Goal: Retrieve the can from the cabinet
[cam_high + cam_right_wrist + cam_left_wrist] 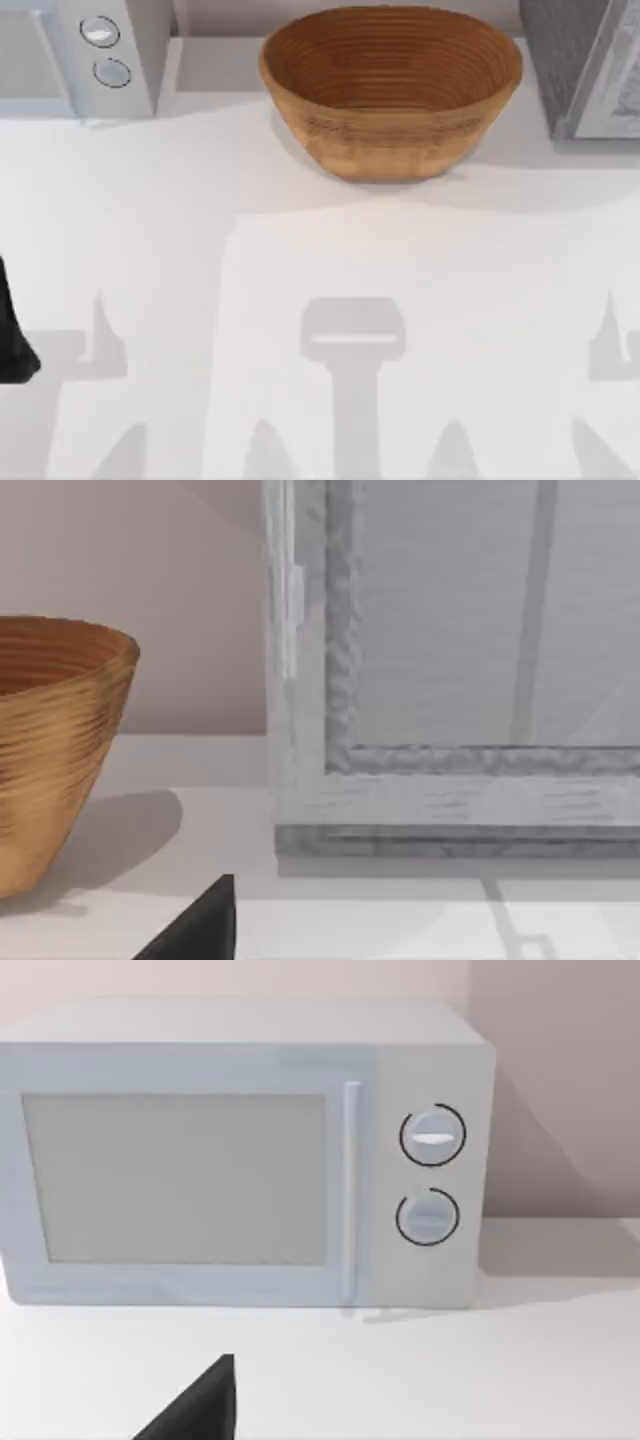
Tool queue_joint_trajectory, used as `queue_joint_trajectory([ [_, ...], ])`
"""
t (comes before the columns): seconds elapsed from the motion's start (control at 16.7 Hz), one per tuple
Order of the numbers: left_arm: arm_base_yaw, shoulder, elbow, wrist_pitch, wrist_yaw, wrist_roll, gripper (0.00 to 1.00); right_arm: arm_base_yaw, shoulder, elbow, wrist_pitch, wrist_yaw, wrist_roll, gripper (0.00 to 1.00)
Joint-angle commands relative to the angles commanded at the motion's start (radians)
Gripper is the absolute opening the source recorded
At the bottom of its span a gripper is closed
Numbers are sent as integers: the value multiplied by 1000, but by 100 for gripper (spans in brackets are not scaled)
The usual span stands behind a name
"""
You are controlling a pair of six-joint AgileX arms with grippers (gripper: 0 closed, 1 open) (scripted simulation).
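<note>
Wooden and ribbed, the bowl (392,90) sits at the back centre of the white table (300,300). You have the microwave (90,55) in the back left corner, door closed, two round dials (431,1136) beside the handle. The grey cabinet (585,65) stands in the back right corner, and its framed door (450,660) faces your right wrist camera; the can cannot be made out. Your left arm (12,340) is parked at the table's left edge; a dark finger tip (200,1405) shows in each wrist view, and you cannot tell whether either gripper is apart or together.
</note>
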Motion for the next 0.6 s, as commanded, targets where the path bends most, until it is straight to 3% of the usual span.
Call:
queue_joint_trajectory([
  [0.3, 0, 0, 0, 0, 0, 0, 100, 4, 62, 64, -23, 14, 1, 100],
  [0.6, 0, 0, 0, 0, 0, 0, 100, 35, 318, 375, -105, 56, 4, 100],
])
